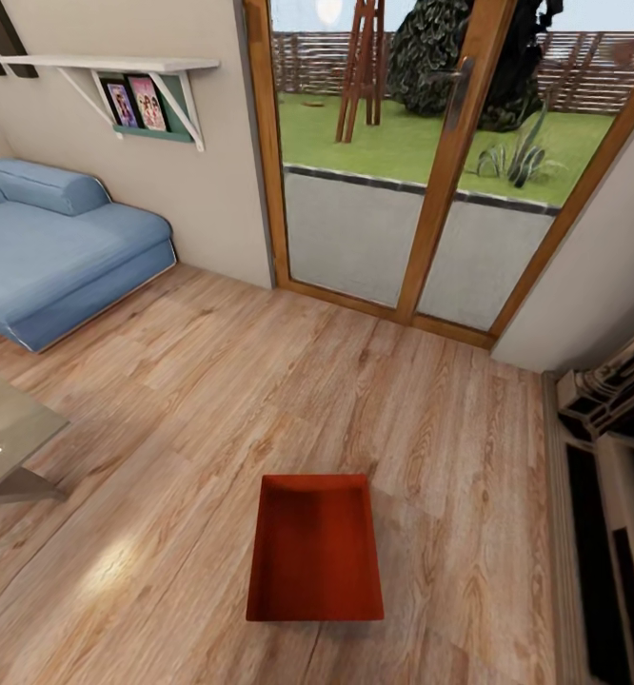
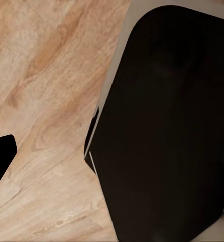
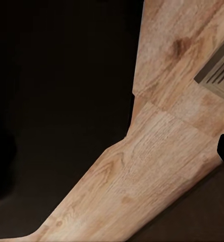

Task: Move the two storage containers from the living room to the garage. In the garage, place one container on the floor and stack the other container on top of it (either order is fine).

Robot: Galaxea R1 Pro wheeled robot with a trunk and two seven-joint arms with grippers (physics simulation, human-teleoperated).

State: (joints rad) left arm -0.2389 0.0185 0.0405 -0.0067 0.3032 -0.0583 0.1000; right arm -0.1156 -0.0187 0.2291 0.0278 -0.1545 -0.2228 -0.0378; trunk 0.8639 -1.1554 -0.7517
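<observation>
One orange-red storage container [image 1: 314, 552] sits empty on the light wood plank floor [image 1: 184, 400] of the living room, in front of the wood-framed glass doors [image 1: 422, 162]. A blue sofa [image 1: 55, 247] stands well apart. Both pincers are open.

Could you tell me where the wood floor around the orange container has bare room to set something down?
The storage container sits alone on the wood plank floor. Open patches lie between it and the glass doors, and between it and the blue sofa. It is tighter at the left by the glass table and along the fireplace surround at the right.
</observation>
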